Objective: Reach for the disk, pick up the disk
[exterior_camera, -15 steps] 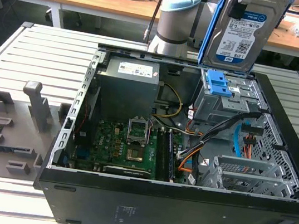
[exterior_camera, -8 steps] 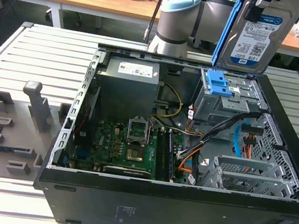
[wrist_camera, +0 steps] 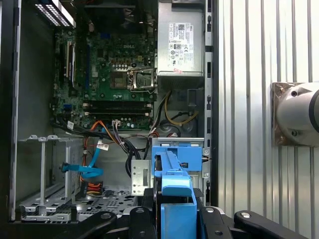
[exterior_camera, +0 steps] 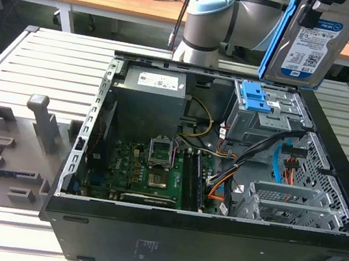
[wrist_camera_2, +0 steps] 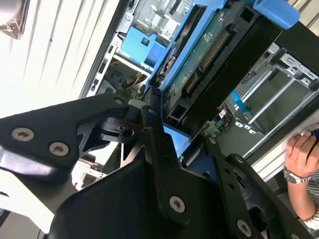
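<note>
Exterior view: disk [exterior_camera: 312,43] hangs lifted above the case's [exterior_camera: 197,239] far corner. My gripper [wrist_camera_2: 164,129] is clamped on its blue bracket. Pick-up judged complete; nothing left.

I count one disk [exterior_camera: 311,41], one open computer case [exterior_camera: 210,241], one power supply [exterior_camera: 150,97] and one hand [wrist_camera_2: 302,152].

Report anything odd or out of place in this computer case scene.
The flat silver hard drive with blue plastic bracket hangs upright in the air above the open black computer case, gripped edge-on by the gripper instead of seated inside.
</note>
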{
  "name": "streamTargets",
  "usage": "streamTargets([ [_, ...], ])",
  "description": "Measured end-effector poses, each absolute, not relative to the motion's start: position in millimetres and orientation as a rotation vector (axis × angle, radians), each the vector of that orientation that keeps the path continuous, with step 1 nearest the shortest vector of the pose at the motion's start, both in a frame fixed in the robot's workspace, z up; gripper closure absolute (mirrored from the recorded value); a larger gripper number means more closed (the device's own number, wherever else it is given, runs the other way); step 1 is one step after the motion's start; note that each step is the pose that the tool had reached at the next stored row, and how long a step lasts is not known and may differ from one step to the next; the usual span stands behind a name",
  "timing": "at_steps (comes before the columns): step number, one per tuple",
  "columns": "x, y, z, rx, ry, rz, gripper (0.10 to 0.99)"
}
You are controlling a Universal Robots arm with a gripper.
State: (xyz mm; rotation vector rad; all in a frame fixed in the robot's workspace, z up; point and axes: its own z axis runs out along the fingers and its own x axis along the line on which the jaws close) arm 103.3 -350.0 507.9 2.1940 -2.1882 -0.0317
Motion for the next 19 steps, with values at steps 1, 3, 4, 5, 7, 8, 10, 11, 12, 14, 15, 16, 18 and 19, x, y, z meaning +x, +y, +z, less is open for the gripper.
streamTargets([
  [1,103.4,-350.0,508.0,2.194,-2.188,-0.032,0.718],
  [3,103.8,-350.0,507.9,2.194,-2.188,-0.032,0.718],
  [4,103.8,-351.0,508.0,2.194,-2.188,-0.032,0.718],
  [5,103.8,-351.8,508.0,2.194,-2.188,-0.032,0.718],
  [7,103.8,-354.7,508.0,2.194,-2.188,-0.032,0.718],
  [8,103.8,-356.3,507.9,2.194,-2.188,-0.032,0.718],
  [10,103.8,-363.3,507.9,2.194,-2.188,-0.032,0.718],
  [11,103.8,-367.6,507.9,2.194,-2.188,-0.032,0.718],
  [12,103.8,-371.0,507.9,2.194,-2.188,-0.031,0.718],
  [14,103.8,-374.9,507.9,2.194,-2.188,-0.031,0.718],
  [15,103.8,-377.7,507.9,2.194,-2.188,-0.031,0.718],
  [16,103.8,-379.5,507.9,2.193,-2.188,-0.031,0.718],
  [18,103.8,-383.2,507.9,2.193,-2.188,-0.03,0.718],
  [19,103.8,-385.4,507.9,2.193,-2.187,-0.03,0.718],
])
